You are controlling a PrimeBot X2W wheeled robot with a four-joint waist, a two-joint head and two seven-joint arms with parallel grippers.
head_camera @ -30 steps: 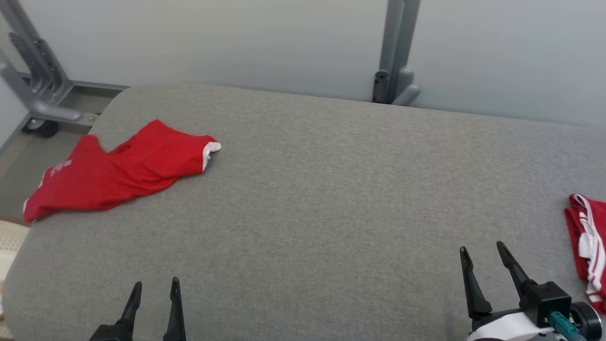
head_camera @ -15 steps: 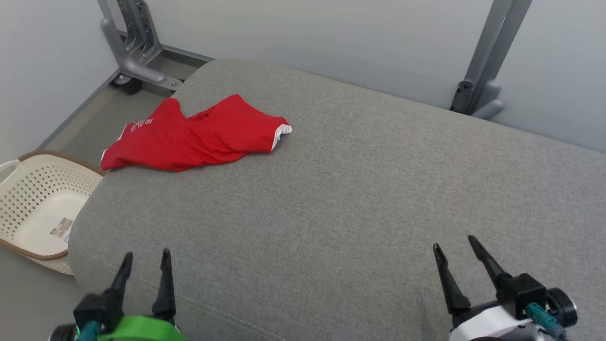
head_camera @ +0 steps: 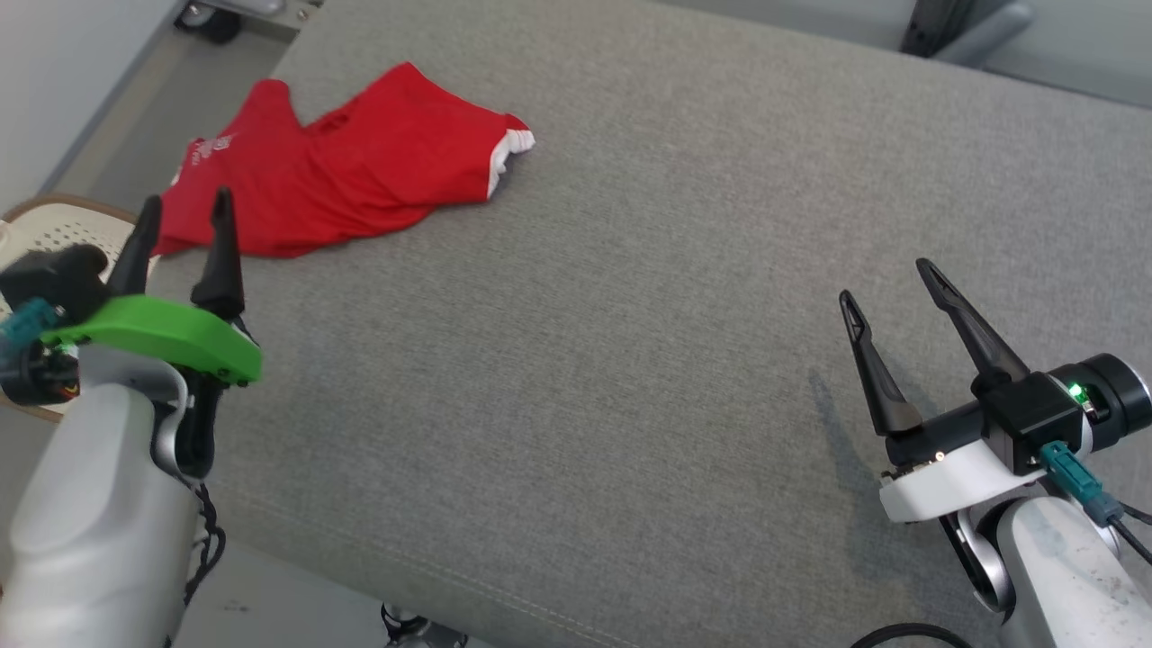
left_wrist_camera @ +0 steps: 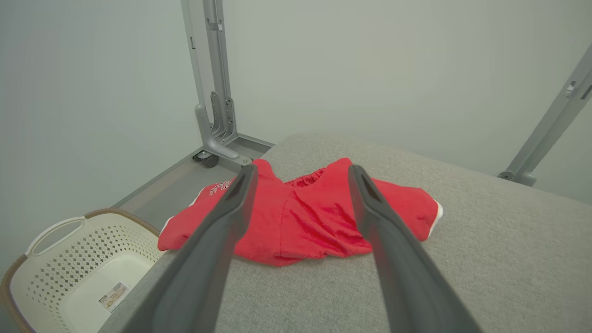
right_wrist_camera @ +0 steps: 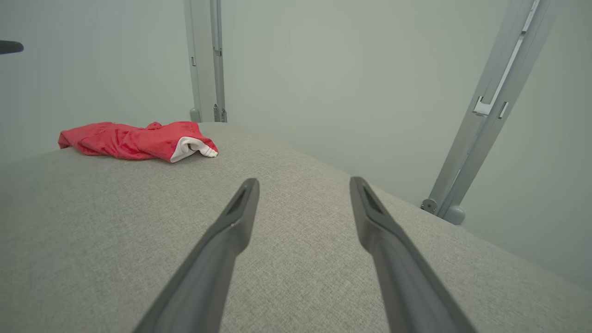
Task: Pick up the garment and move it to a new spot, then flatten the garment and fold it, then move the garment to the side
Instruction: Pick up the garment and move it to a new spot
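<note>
Grey fabric surface (head_camera: 630, 315), red garment (head_camera: 342, 171), pale walls (left_wrist_camera: 370, 69)

Garment (head_camera: 342, 175): red cloth, soft, matt, faintly napped; white trim at one hem. Worktop (head_camera: 630, 342): grey woven fabric, coarse grain, matt, stitched seam along the edge. Basket (left_wrist_camera: 78, 259): cream perforated plastic, slight sheen. Left tool (head_camera: 186, 200) fingers (left_wrist_camera: 217, 245): dark, matt, probably plastic. Frame post (left_wrist_camera: 217, 92): grey painted metal.
</note>
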